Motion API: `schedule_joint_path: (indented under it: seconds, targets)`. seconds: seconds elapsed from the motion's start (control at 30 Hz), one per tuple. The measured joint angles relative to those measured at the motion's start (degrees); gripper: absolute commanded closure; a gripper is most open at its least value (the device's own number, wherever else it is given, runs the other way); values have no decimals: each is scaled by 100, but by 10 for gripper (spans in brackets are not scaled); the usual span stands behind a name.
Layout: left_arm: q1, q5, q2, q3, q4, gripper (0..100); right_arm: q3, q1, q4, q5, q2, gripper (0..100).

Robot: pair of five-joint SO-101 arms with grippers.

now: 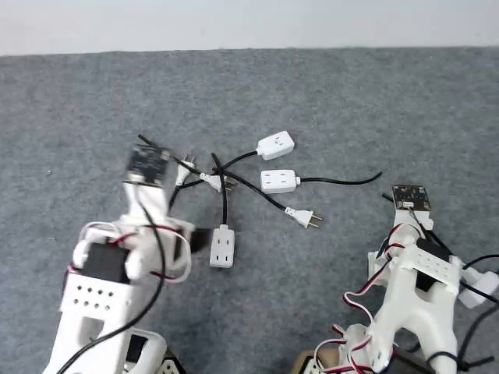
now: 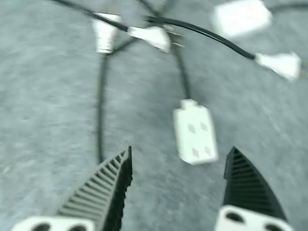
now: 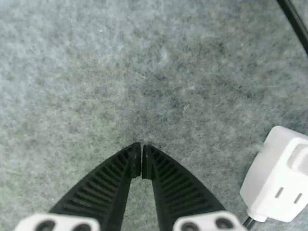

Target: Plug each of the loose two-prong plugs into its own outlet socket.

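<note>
My left gripper [image 2: 182,153] is open and hovers low over the grey carpet, just short of a white outlet socket [image 2: 195,134] [image 1: 222,245] whose black cord runs away from it. Beyond this socket lie loose white two-prong plugs [image 2: 103,33] [image 2: 151,36] [image 2: 284,63] and another socket [image 2: 240,17]. In the high view three sockets [image 1: 276,143] [image 1: 278,181] sit mid-table, with plugs [image 1: 304,218] [image 1: 210,181] among crossing cords. My right gripper [image 3: 142,147] is shut on nothing above bare carpet, next to a white socket block [image 3: 279,180].
Black cords [image 1: 234,181] cross in a tangle between the plugs and sockets. The grey carpet [image 1: 351,101] has free room at the back and between the two arms. A pale wall edge [image 1: 249,23] runs along the far side.
</note>
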Motion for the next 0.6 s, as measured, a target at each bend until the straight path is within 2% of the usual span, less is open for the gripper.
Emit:
schedule_joint_path:
  seconds: [0.1,0.27,0.47,0.6]
  targets:
    - [-712,0,132,246,-378,706,0,-246,0,44,0,929]
    - [-1776,0,431,730,-976,706,-79,-1143,431,747,0,872]
    - [-2699,-53,466,1600,-1873,706,-1547,-1978,1521,879,0,873]
    - [-3165,-519,501,1978,-2418,706,-2611,-2673,2066,642,352,873]
